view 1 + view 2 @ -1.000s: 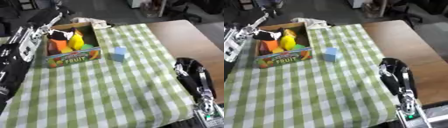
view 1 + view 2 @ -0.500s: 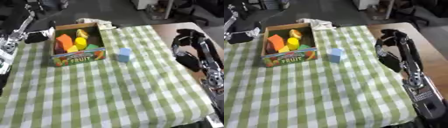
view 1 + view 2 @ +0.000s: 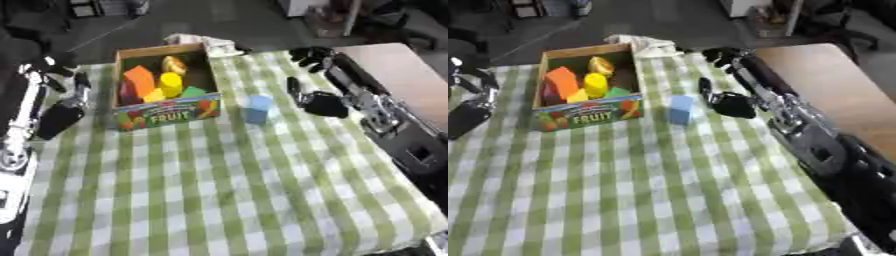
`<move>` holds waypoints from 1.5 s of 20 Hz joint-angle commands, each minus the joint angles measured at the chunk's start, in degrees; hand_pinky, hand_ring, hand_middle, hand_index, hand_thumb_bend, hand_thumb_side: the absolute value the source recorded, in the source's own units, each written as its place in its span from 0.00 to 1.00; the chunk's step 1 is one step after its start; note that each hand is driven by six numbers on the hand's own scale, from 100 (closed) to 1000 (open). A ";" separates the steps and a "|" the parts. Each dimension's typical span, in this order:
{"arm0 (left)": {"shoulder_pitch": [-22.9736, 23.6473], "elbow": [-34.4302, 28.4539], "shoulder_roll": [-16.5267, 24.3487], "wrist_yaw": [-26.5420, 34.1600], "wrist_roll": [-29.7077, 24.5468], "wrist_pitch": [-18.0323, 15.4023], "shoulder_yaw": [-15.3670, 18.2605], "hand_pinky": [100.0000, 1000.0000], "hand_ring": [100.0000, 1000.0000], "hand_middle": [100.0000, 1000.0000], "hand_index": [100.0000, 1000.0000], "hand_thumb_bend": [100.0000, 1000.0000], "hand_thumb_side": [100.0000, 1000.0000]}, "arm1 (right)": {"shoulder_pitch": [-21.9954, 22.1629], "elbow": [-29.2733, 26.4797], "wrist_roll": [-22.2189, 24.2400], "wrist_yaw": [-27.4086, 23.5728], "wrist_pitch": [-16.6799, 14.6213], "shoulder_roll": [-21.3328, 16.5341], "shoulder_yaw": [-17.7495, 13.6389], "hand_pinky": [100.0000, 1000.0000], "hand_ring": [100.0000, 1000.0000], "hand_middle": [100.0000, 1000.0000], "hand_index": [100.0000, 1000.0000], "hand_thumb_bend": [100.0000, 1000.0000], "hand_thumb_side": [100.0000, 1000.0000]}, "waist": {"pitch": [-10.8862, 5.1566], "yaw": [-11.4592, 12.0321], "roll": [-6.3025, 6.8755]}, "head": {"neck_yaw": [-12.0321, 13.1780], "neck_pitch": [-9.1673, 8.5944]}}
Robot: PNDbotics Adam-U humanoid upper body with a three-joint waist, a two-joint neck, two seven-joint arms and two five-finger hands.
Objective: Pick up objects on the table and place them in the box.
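A cardboard box [image 3: 166, 109] marked FRUIT stands at the back left of the green checked cloth. Inside it lie an orange piece [image 3: 138, 80], yellow pieces [image 3: 170, 84] and a green one. A light blue block [image 3: 258, 109] sits on the cloth just right of the box. My right hand [image 3: 322, 104] hovers close to the block's right side, open, one finger pointing up, holding nothing. Left of the box, my left hand [image 3: 58, 119] hangs open and empty.
A crumpled white cloth [image 3: 208, 44] lies behind the box. The bare brown tabletop [image 3: 826, 75] shows to the right of the checked cloth [image 3: 219, 190]. My right forearm [image 3: 815, 145] crosses the cloth's right side.
The right arm has swung up from the lower right corner to beside the blue block. The left hand has drawn back from over the box to its left. The camera has shifted too.
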 commanded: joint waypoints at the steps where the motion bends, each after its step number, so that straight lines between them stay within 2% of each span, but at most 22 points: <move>1: 2.45 -4.65 -1.30 3.00 -1.12 2.87 0.69 0.45 0.62 0.61 0.80 0.00 0.60 | -4.23 4.07 2.86 2.06 2.53 1.77 0.40 0.78 0.85 0.82 0.91 0.00 0.44 | -1.02 0.91 0.17 | -1.20 0.25; 2: 5.30 -6.73 -1.44 5.01 -1.54 3.89 0.32 0.45 0.62 0.61 0.80 0.00 0.60 | -5.78 7.10 4.87 2.71 2.77 2.91 0.17 0.78 0.85 0.82 0.91 0.00 0.44 | -1.31 1.13 0.28 | -1.31 0.25; 3: 9.78 -10.82 -1.08 10.81 -1.94 5.68 -0.31 0.45 0.62 0.61 0.80 0.00 0.62 | -8.22 13.57 10.44 4.34 0.74 4.69 -1.59 0.80 0.87 0.84 0.93 0.05 0.48 | -1.74 1.39 0.42 | -1.43 0.25; 5: 14.54 -17.54 0.20 23.57 -3.44 10.29 -0.29 0.45 0.62 0.61 0.80 0.00 0.63 | -11.96 24.98 19.82 10.28 -5.65 7.67 -7.30 0.81 0.89 0.85 0.93 0.08 0.49 | -2.18 2.16 0.60 | -1.90 0.25; 7: 16.05 -20.96 1.00 29.50 -4.73 13.39 0.14 0.45 0.62 0.61 0.80 0.00 0.63 | -13.65 31.64 23.48 15.65 -10.63 9.32 -11.03 0.83 0.90 0.86 0.94 0.12 0.46 | -2.32 2.77 0.64 | -2.31 0.25; 9: 16.48 -22.38 1.14 31.45 -5.61 14.93 0.31 0.45 0.62 0.61 0.80 0.00 0.64 | -14.29 35.36 24.80 19.49 -13.66 10.20 -12.87 0.84 0.92 0.87 0.95 0.15 0.43 | -2.37 3.11 0.59 | -2.58 0.25; 11: 16.61 -22.97 1.00 31.95 -6.27 15.59 0.25 0.45 0.61 0.61 0.80 0.00 0.65 | -14.45 37.74 25.38 22.56 -15.16 10.73 -13.85 0.85 0.93 0.88 0.96 0.16 0.41 | -2.36 3.38 0.50 | -2.74 0.25; 15: 16.87 -23.32 0.53 31.62 -7.16 15.96 0.09 0.44 0.61 0.60 0.80 0.00 0.66 | -14.37 40.89 24.62 26.43 -16.21 11.58 -15.37 0.85 0.93 0.88 0.96 0.16 0.43 | -2.30 3.71 0.41 | -2.91 0.25; 25: 16.90 -23.57 -0.17 31.22 -7.86 16.47 -0.19 0.44 0.61 0.60 0.80 0.00 0.68 | -14.62 42.84 23.56 28.51 -17.63 13.32 -15.58 0.85 0.91 0.85 0.96 0.14 0.46 | -1.99 4.19 0.21 | -3.63 0.25; 29: 16.87 -23.65 -0.26 31.01 -7.94 16.60 -0.19 0.44 0.60 0.59 0.80 0.00 0.68 | -14.76 42.74 24.45 29.65 -18.27 14.09 -15.20 0.84 0.89 0.82 0.94 0.12 0.41 | -1.66 4.47 -0.07 | -3.95 0.25; 30: 16.85 -23.67 -0.29 30.99 -7.98 16.65 -0.21 0.44 0.60 0.59 0.80 0.00 0.68 | -14.78 42.66 24.74 29.95 -18.45 14.24 -15.12 0.84 0.88 0.82 0.94 0.15 0.41 | -1.59 4.50 -0.17 | -4.00 0.25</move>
